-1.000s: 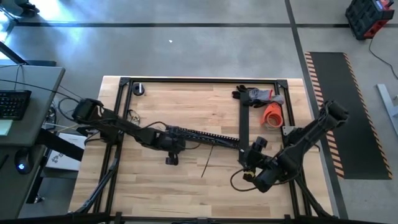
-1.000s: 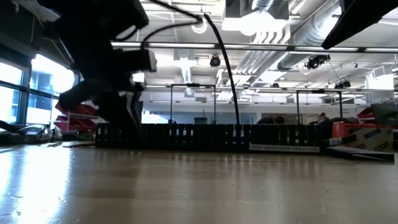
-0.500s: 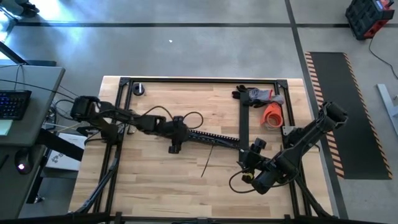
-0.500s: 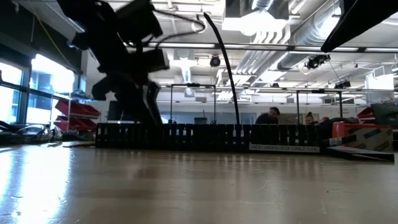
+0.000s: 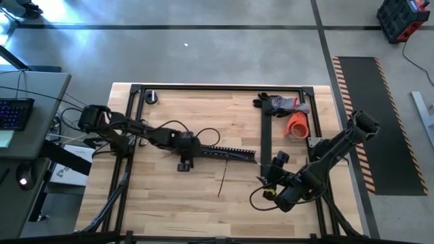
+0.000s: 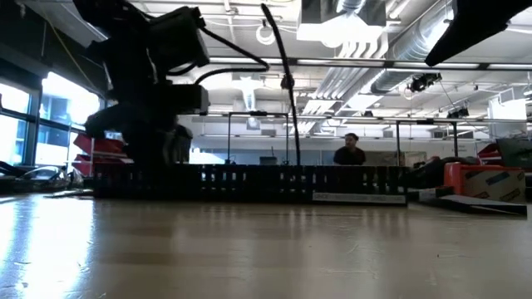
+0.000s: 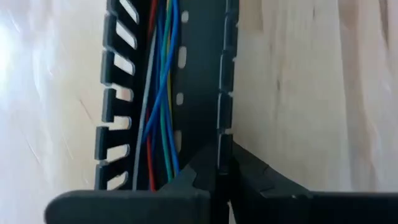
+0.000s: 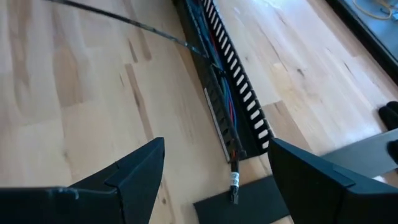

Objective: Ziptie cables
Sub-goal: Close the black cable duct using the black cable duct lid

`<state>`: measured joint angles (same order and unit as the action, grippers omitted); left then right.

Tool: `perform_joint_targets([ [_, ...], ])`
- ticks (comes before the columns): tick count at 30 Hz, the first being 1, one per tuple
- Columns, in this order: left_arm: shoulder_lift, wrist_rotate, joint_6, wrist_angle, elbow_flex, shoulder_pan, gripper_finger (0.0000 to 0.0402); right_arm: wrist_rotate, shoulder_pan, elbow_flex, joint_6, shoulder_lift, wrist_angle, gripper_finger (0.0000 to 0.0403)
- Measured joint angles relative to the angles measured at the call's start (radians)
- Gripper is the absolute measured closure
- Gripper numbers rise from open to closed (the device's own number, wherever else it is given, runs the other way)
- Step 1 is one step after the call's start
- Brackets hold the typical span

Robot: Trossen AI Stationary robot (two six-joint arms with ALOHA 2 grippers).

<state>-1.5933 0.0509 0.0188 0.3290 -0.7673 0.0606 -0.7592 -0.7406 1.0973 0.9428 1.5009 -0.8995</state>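
A long black slotted duct (image 5: 224,152) lies across the table's middle, and the cables (image 7: 158,93), blue, red, green and grey wires, run inside it. Their ends (image 8: 234,179) stick out of the duct's right end. A thin black zip tie (image 6: 283,91) rises in a curve from the duct (image 6: 249,183). My left gripper (image 5: 184,150) is shut at the duct's left end. My right gripper (image 8: 216,148) is open and hovers just right of the duct's right end (image 8: 236,146), touching nothing. My left gripper pinches one slotted side wall (image 7: 222,146) of the duct near its left end. One finger (image 7: 193,177) is inside the channel beside the wires and the other (image 7: 258,177) is outside. The fingers come from above. The duct rests on the table.
A black rail frame (image 5: 264,129) borders the work area. An orange roll (image 5: 297,125) and gloves (image 5: 285,103) lie at the far right, a small round object (image 5: 150,97) at the far left. A flat black strip (image 8: 242,208) lies by the duct's right end. A person (image 6: 349,151) stands far behind.
My left gripper first moved right and toward the far edge, then came back toward the table's left. The duct slid along the table to the left with it, and the upright zip tie moved with the duct. My right gripper kept almost still.
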Motion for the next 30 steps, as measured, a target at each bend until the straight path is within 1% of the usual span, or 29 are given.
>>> perform_joint_targets([
  [3, 0.002, 0.014, -0.059, 0.064, 0.000, 0.026, 0.0388, -0.027, 0.000, 0.000, 0.002, 0.000, 0.021, 0.0133],
  [6, 0.002, 0.016, -0.115, 0.089, 0.000, 0.057, 0.0397, -0.049, 0.000, 0.000, 0.017, 0.000, 0.039, 0.0133],
  [8, 0.002, 0.027, -0.149, 0.089, 0.000, 0.075, 0.0400, -0.077, 0.001, 0.000, 0.066, 0.000, 0.028, 0.0133],
  [11, 0.005, 0.034, -0.183, 0.089, 0.000, 0.097, 0.0389, -0.123, 0.001, 0.000, 0.154, 0.001, -0.023, 0.0133],
  [13, 0.011, 0.013, -0.202, 0.088, 0.000, 0.104, 0.0374, -0.125, 0.001, -0.012, 0.192, 0.003, -0.049, 0.0133],
  [16, 0.035, -0.020, -0.226, 0.088, 0.000, 0.105, 0.0340, -0.128, 0.009, -0.073, 0.242, 0.004, -0.057, 0.0133],
  [19, 0.079, -0.021, -0.235, 0.091, 0.000, 0.105, 0.0298, -0.126, 0.024, -0.149, 0.320, 0.005, -0.049, 0.0133],
  [22, 0.148, -0.014, -0.240, 0.088, 0.000, 0.105, 0.0260, -0.128, 0.049, -0.218, 0.390, 0.005, -0.052, 0.0133],
  [25, 0.234, 0.051, -0.257, 0.055, 0.000, 0.105, 0.0236, -0.128, 0.099, -0.266, 0.453, 0.005, -0.095, 0.0133],
  [28, 0.306, 0.189, -0.255, -0.026, 0.000, 0.111, 0.0228, -0.128, 0.173, -0.288, 0.474, 0.004, -0.134, 0.0127],
  [30, 0.334, 0.288, -0.226, -0.081, 0.000, 0.117, 0.0228, -0.127, 0.235, -0.296, 0.466, 0.003, -0.140, 0.0116],
])
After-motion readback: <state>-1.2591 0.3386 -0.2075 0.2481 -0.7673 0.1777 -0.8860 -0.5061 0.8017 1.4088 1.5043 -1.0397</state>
